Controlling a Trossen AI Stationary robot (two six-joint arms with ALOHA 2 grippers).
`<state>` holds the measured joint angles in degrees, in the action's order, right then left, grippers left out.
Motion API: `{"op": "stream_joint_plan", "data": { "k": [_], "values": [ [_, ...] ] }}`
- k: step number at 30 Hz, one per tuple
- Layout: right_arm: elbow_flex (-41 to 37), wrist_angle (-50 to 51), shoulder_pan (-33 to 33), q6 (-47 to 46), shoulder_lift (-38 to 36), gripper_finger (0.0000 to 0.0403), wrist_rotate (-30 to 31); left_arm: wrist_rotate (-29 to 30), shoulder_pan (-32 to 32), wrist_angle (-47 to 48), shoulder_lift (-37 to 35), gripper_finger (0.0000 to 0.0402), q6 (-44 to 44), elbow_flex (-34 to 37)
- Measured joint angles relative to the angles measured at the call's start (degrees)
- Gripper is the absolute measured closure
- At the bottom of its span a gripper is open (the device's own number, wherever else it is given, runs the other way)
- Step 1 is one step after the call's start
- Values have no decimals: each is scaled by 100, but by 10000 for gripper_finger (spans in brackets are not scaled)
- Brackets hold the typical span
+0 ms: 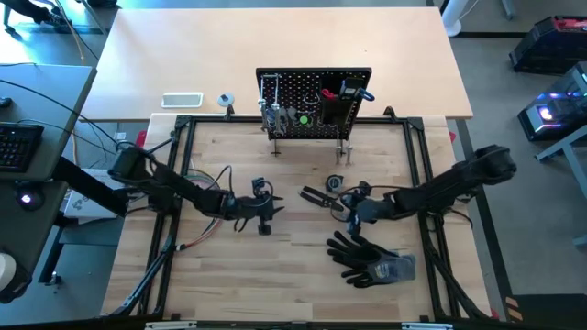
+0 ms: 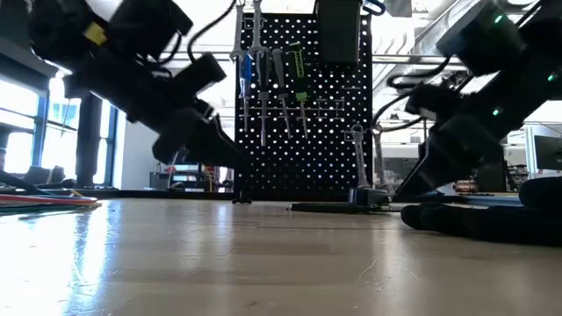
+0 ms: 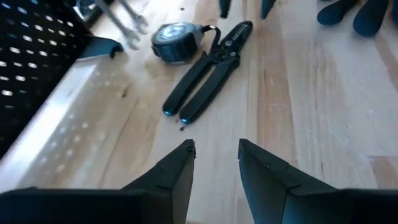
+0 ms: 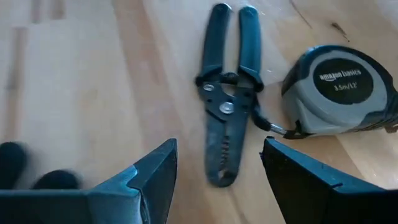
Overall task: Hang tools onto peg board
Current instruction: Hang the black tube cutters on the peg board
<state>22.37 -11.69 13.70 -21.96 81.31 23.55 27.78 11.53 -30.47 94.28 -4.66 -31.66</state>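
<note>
The black peg board (image 1: 312, 103) stands upright at the table's far middle, with several tools hanging on its front, among them blue- and green-handled drivers (image 2: 299, 75). Black pliers (image 1: 319, 195) lie flat on the table in front of it, beside a grey tape measure (image 1: 335, 183). My right gripper (image 4: 217, 168) is open just to the right of the pliers, its fingers on either side of the pliers' nose end (image 4: 221, 165) without touching it. My left gripper (image 3: 216, 155) is open and empty, left of the pliers (image 3: 208, 71), pointing toward their handle ends.
Black gloves (image 1: 371, 259) lie near the right arm, toward the table's near edge. A bundle of coloured wires (image 1: 197, 229) lies under the left arm. The tape measure (image 4: 339, 90) sits close against the pliers. A silver wrench (image 3: 124, 22) hangs on the peg board's front.
</note>
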Motion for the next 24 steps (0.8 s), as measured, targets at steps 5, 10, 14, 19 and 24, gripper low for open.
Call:
{"op": "stream_joint_plan", "data": {
  "k": [5,10,14,19,24],
  "values": [
    [4,-234,-361,-8,605,174,-156,-338,-148,-501,377,282,40,-2],
    [11,-858,-495,156,1150,174,-363,-391,-243,-639,487,282,102,-2],
    [17,-1146,-488,233,1383,187,-244,-394,-340,-711,487,282,100,-4],
    [22,-1185,-493,267,1434,254,-201,-485,-491,-880,487,282,50,-4],
    [17,-1426,-473,499,1461,337,-166,-652,-649,-985,487,282,4,-4]
  ]
}}
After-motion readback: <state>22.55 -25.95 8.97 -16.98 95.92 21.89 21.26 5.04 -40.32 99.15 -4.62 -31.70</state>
